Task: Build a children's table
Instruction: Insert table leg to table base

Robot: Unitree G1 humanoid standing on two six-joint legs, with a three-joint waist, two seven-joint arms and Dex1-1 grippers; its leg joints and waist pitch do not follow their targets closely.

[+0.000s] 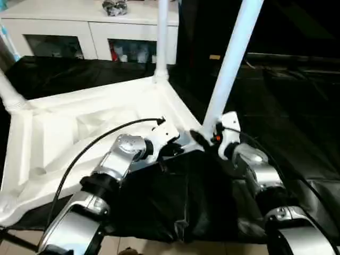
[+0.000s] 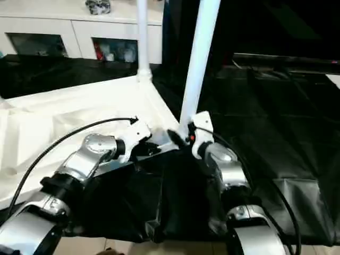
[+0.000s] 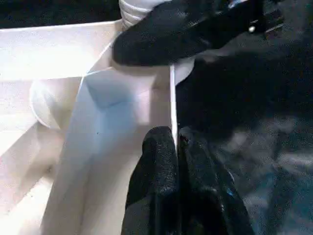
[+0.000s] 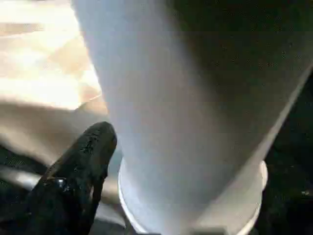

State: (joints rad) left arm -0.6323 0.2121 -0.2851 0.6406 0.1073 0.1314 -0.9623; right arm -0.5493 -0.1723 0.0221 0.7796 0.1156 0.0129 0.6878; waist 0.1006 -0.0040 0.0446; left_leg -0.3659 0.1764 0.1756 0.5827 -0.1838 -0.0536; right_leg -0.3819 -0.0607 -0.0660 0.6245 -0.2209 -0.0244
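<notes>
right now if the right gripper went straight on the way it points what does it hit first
Most likely the base of the leaning white tube leg: the right gripper sits right against it, one black finger beside the tube.

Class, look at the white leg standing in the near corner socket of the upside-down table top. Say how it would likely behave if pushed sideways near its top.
The leg is long and slim, so it would probably lever hard on its socket. It already leans, so it may not be fully seated and could tip out. Its smooth plastic looks slippery for the right gripper at its base.
</notes>
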